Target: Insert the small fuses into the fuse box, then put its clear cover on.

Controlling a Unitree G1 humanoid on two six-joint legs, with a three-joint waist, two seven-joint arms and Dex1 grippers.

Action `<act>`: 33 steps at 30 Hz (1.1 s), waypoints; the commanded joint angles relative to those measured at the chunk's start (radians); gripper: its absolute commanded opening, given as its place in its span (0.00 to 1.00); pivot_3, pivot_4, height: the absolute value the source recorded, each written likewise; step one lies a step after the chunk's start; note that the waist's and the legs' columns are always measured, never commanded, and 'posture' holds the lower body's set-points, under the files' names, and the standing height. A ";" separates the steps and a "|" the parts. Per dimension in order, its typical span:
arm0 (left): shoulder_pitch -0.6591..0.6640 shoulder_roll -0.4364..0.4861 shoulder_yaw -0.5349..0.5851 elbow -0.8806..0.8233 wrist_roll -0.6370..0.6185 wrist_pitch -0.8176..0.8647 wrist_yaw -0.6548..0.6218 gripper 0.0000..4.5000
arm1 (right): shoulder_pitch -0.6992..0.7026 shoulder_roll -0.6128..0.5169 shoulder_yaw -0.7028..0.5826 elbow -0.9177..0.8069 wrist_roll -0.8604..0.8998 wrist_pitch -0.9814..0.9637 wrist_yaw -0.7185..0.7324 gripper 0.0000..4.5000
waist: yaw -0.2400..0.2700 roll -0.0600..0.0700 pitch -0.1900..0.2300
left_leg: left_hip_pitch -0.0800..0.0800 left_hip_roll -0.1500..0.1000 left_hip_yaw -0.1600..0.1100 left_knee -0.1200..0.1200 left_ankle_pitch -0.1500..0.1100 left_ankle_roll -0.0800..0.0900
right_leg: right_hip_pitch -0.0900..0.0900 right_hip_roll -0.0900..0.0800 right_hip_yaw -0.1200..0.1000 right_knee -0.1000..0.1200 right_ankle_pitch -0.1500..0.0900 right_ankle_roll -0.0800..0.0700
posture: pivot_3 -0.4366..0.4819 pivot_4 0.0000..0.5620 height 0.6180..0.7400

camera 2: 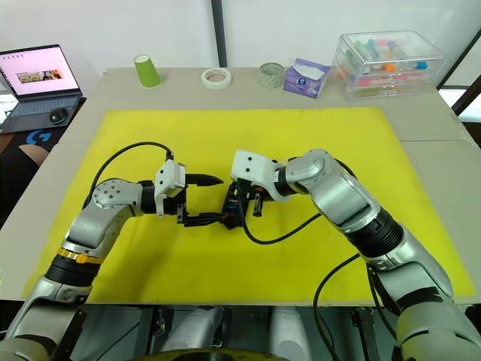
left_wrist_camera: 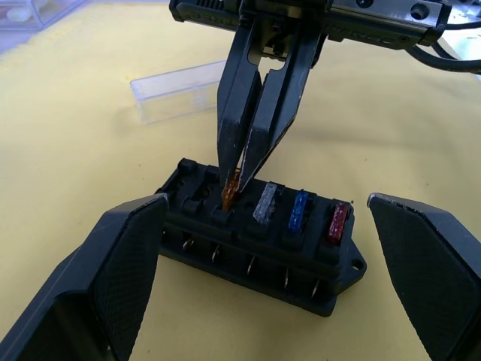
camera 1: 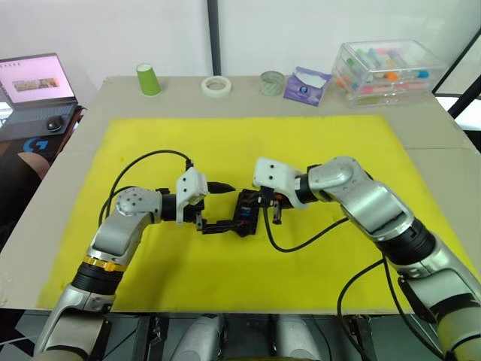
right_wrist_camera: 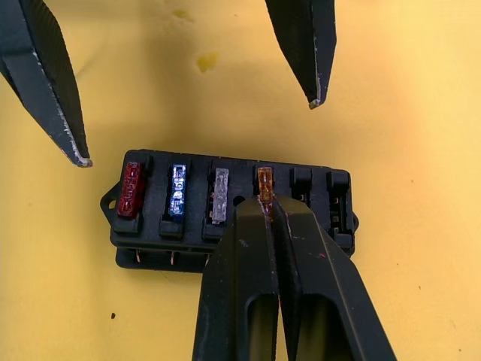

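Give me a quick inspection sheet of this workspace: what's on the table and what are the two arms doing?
Surface: yellow mat on a grey table.
Job's things: fuse box holds red, blue and grey fuses; orange fuse going in; two slots empty. Clear cover lies on the mat beyond the box.
Clutter: green cup, two tape rolls, tissue pack, clear storage case.
Grippers: right gripper shut on the orange fuse; left gripper open, straddling the box.
Cables: black cables loop along both arms.
Surroundings: laptop at left.
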State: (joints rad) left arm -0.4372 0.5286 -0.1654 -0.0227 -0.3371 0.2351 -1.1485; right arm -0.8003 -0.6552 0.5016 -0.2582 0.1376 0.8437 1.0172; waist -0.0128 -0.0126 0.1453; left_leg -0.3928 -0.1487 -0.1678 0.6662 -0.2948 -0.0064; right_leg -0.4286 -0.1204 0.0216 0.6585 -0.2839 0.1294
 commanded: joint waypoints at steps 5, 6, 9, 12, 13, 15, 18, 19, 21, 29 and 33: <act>-0.003 -0.002 0.006 -0.030 -0.002 -0.007 0.010 0.99 | -0.034 0.011 0.013 0.031 -0.023 -0.023 0.026 0.00 | 0.000 0.000 0.000 | 0.000 0.000 0.000 0.000 0.000 0.000 | 0.000 0.000 0.000 0.000 0.000 0.000 | 0.48 0.27 1.00; -0.003 -0.002 0.007 -0.031 -0.002 -0.007 0.010 0.99 | -0.034 0.013 0.013 0.034 -0.026 -0.021 0.025 0.00 | 0.000 0.000 0.000 | 0.000 0.000 0.000 0.000 0.000 0.000 | 0.000 0.000 0.000 0.000 0.000 0.000 | 0.48 0.27 1.00; -0.001 -0.001 0.006 -0.032 -0.001 -0.007 0.012 0.99 | -0.032 0.022 0.012 0.038 -0.031 -0.009 0.016 0.00 | 0.000 0.000 0.000 | 0.000 0.000 0.000 0.000 0.000 0.000 | 0.000 0.000 0.000 0.000 0.000 0.000 | 0.48 0.27 1.00; -0.002 0.001 0.006 -0.030 -0.001 -0.007 0.013 0.99 | -0.028 0.025 0.013 0.037 -0.031 0.002 0.012 0.00 | -0.001 0.000 0.000 | 0.000 0.000 0.000 0.000 0.000 0.000 | 0.000 0.000 0.000 0.000 0.000 0.000 | 0.48 0.27 1.00; -0.002 0.001 0.006 -0.030 0.000 -0.007 0.014 0.99 | -0.027 0.026 0.013 0.036 -0.031 0.007 0.009 0.00 | -0.001 0.000 0.000 | 0.000 0.000 0.000 0.000 0.000 0.000 | 0.000 0.000 0.000 0.000 0.000 0.000 | 0.48 0.27 1.00; -0.003 0.001 0.005 -0.028 0.000 -0.009 0.014 0.99 | -0.027 0.028 0.012 0.037 -0.031 0.015 0.005 0.00 | -0.001 0.000 0.000 | 0.000 0.000 0.000 0.000 0.000 0.000 | 0.000 0.000 0.000 0.000 0.000 0.000 | 0.48 0.27 1.00; -0.005 0.001 0.004 -0.025 0.002 -0.011 0.013 0.99 | -0.027 0.030 0.013 0.038 -0.033 0.020 0.001 0.00 | -0.001 0.000 0.000 | 0.000 0.000 0.000 0.000 0.000 0.000 | 0.000 0.000 0.000 0.000 0.000 0.000 | 0.48 0.27 1.00; -0.006 0.001 0.004 -0.025 0.002 -0.011 0.013 0.99 | -0.026 0.029 0.015 0.038 -0.034 0.020 0.000 0.00 | -0.001 0.000 0.000 | 0.000 0.000 0.000 0.000 0.000 0.000 | 0.000 0.000 0.000 0.000 0.000 0.000 | 0.48 0.27 1.00; -0.006 0.000 0.003 -0.025 0.003 -0.012 0.013 0.99 | -0.024 0.028 0.020 0.034 -0.039 0.017 -0.002 0.00 | -0.001 0.000 0.000 | 0.000 0.000 0.000 0.000 0.000 0.000 | 0.000 0.000 0.000 0.000 0.000 0.000 | 0.48 0.27 1.00; -0.010 0.001 -0.001 -0.021 0.003 -0.017 0.008 0.99 | -0.015 0.019 0.022 0.010 -0.041 0.010 0.013 0.00 | 0.000 0.000 0.000 | 0.000 0.000 0.000 0.000 0.000 0.000 | 0.000 0.000 0.000 0.000 0.000 0.000 | 0.48 0.27 1.00; -0.010 0.002 -0.001 -0.021 0.004 -0.018 0.008 1.00 | -0.011 0.021 0.010 -0.003 -0.032 0.011 0.016 0.11 | 0.000 0.000 0.000 | 0.000 0.000 0.000 0.000 0.000 0.000 | 0.000 0.000 0.000 0.000 0.000 0.000 | 0.48 0.27 1.00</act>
State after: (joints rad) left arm -0.4373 0.5282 -0.1727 -0.0225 -0.3341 0.2302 -1.1387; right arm -0.8171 -0.6356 0.5094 -0.2348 0.1028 0.8576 1.0289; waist -0.0131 -0.0127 0.1453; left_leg -0.3927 -0.1487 -0.1678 0.6663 -0.2947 -0.0064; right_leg -0.4286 -0.1203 0.0216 0.6587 -0.2839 0.1293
